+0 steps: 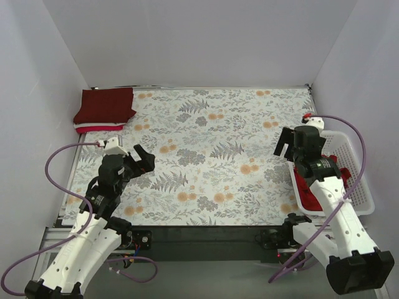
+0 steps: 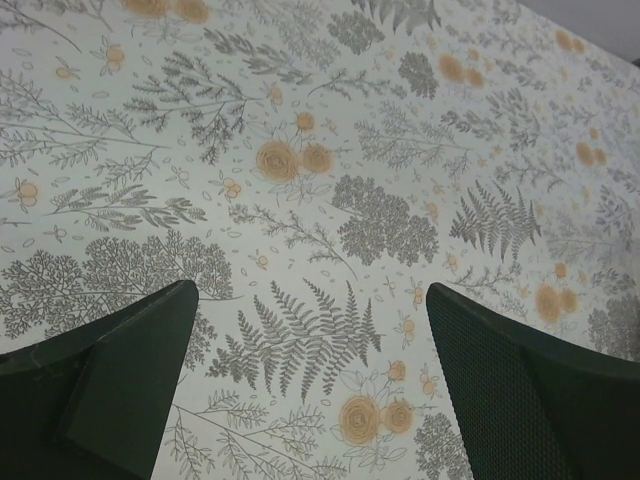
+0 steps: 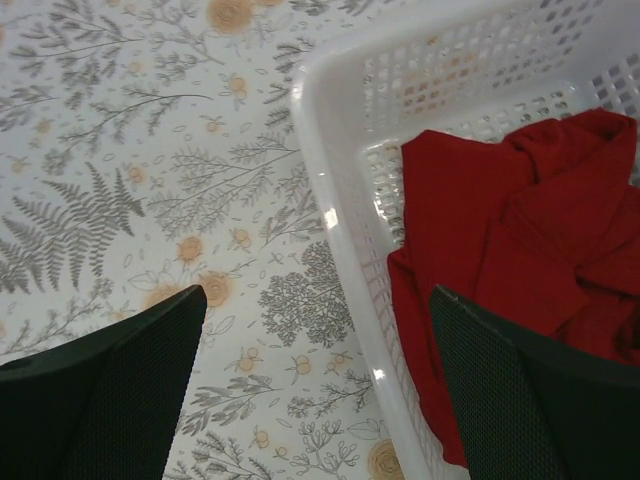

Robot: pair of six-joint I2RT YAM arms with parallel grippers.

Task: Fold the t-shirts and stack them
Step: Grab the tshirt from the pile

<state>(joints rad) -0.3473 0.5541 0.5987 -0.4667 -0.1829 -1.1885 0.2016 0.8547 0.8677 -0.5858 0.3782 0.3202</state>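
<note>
A folded dark maroon t-shirt (image 1: 105, 104) lies on top of a stack at the far left corner, with white and pinkish-red layers (image 1: 96, 128) showing under it. A crumpled bright red t-shirt (image 3: 520, 250) lies in the white lattice basket (image 3: 330, 220), also seen in the top view (image 1: 310, 182). My left gripper (image 1: 142, 161) is open and empty above the floral cloth (image 2: 310, 300). My right gripper (image 1: 287, 144) is open and empty, hovering over the basket's left rim (image 3: 315, 300).
The white basket (image 1: 355, 180) stands at the right edge of the table. A floral cloth (image 1: 218, 156) covers the table. White walls close in the left, back and right sides.
</note>
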